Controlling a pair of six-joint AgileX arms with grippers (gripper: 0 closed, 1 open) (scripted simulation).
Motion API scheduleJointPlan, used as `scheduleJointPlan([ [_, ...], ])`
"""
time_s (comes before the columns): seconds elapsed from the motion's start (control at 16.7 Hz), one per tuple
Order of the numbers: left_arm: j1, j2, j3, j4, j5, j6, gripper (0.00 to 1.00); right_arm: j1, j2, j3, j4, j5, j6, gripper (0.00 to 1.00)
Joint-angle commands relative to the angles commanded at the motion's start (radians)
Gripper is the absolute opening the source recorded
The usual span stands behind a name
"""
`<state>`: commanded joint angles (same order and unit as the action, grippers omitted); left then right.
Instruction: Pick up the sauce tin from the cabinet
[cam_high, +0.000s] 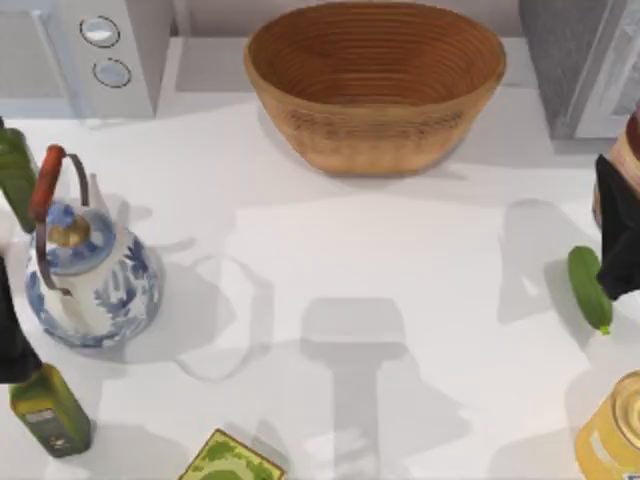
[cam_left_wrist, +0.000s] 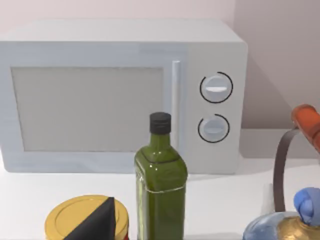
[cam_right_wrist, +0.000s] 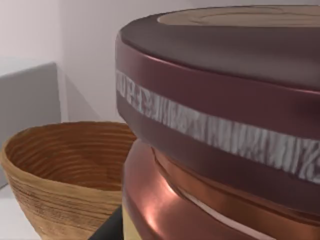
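The sauce tin (cam_high: 630, 150) shows at the table's far right edge, just in front of the grey cabinet (cam_high: 570, 60) with its white-framed door. My right gripper (cam_high: 620, 235) is a dark shape right beside it. In the right wrist view the sauce tin (cam_right_wrist: 220, 125) looms very close, with a glossy maroon rim, a pale band and a coppery body. My left gripper (cam_high: 10, 345) is parked at the table's left edge, and a dark part of it (cam_left_wrist: 100, 220) lies over a yellow lid.
A wicker basket (cam_high: 375, 85) stands at the back middle and a white microwave (cam_high: 100, 50) at the back left. A cucumber (cam_high: 590, 290) and a yellow can (cam_high: 612, 435) lie near the right arm. A blue teapot (cam_high: 90, 270) and green bottles (cam_high: 50, 410) are on the left.
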<state>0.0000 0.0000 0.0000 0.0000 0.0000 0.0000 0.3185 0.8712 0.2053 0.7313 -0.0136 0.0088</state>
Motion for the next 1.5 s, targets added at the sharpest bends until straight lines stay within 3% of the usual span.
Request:
scheduleJointPlan([
  [0.42,0.000,0.000,0.000,0.000,0.000,0.000,1.00,0.235,0.735,0.114,0.527,-0.008,0.008,0.00],
  [0.72,0.000,0.000,0.000,0.000,0.000,0.000,1.00,0.353,1.079,0.189,0.802,-0.013,0.008,0.00],
  [0.96,0.000,0.000,0.000,0.000,0.000,0.000,1.00,0.392,1.183,0.220,0.898,-0.015,0.006,0.00],
  [1.5,0.000,0.000,0.000,0.000,0.000,0.000,1.00,0.406,1.197,0.272,0.889,-0.013,0.008,0.00],
])
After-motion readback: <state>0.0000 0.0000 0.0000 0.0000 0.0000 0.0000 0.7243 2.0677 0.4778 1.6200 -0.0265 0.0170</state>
